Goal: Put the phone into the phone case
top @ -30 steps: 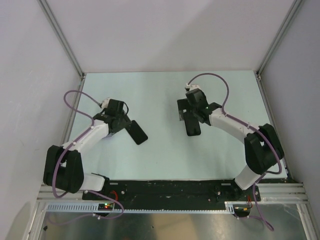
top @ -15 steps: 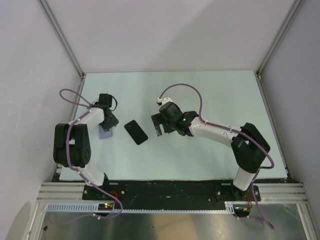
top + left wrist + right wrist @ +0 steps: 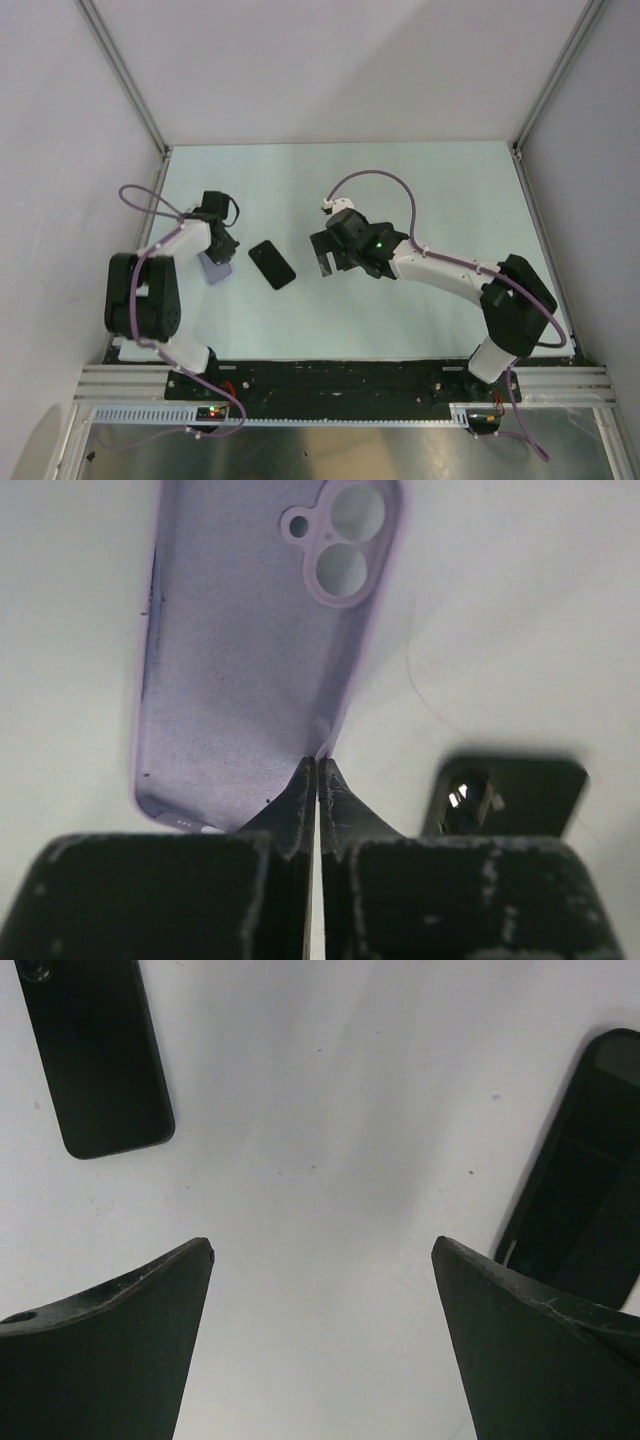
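1. On the left side of the pale green tabletop (image 3: 420, 185), the lilac silicone phone case (image 3: 250, 660) lies flat and empty, so the task looks barely begun.
2. The left gripper (image 3: 318, 767) has its jaws pressed together at the case's long edge, apparently pinching the thin rim.
3. Just right of the case and apart from it, the black rectangular phone (image 3: 272, 264) lies flat on the tabletop, touched by neither gripper.
4. Further right, the right gripper (image 3: 322, 1250) hovers with its jaws spread wide and holds nothing. The phone lies ahead of it and off to one side, outside the span of its fingers.
5. Still to do, by my reading: grasp the phone, line it up over the case and press it in.
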`<state>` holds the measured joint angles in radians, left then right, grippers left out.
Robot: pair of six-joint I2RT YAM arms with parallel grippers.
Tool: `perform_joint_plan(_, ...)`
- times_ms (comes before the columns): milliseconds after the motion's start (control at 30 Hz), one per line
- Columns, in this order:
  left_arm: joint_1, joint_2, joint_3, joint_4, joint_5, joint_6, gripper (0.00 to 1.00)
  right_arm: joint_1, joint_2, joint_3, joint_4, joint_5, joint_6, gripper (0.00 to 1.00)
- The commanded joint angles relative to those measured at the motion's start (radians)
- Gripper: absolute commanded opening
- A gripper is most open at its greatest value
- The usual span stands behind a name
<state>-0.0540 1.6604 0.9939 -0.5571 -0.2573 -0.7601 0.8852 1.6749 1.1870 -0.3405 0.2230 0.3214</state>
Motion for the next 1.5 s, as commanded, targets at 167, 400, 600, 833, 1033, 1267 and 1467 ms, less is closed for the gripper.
perform_joint_plan(167,-0.485,-0.44,-0.111,-0.171,-0.139,-0.583,0.0,-0.081,-0.274,-0.112,-0.067,0.104,0.083,0.97)
perform_joint_plan(400,-0.852,-0.291,-0.006,-0.208,-0.207,-0.958,0.0,-0.172,-0.507,-0.258,-0.146,0.148,0.155,0.97)
perform_joint_plan(600,-0.995,-0.051,0.201,-0.212,-0.217,-1.052,0.0,-0.2,-0.606,-0.311,-0.212,0.161,0.163,0.97)
perform_joint_plan(833,-1.028,0.135,0.375,-0.213,-0.204,-1.077,0.0,-0.201,-0.633,-0.328,-0.232,0.151,0.159,0.97)
perform_joint_plan(1033,-1.016,0.192,0.378,-0.211,-0.201,-1.035,0.06,-0.204,-0.609,-0.347,-0.222,0.144,0.162,0.98)
perform_joint_plan(1267,-0.965,0.211,0.364,-0.18,-0.19,-0.918,0.39,-0.216,-0.551,-0.356,-0.171,0.124,0.158,0.98)
perform_joint_plan(1467,-0.88,0.078,0.255,-0.058,-0.188,-0.631,0.74,-0.23,-0.538,-0.356,-0.11,0.049,0.139,0.99)
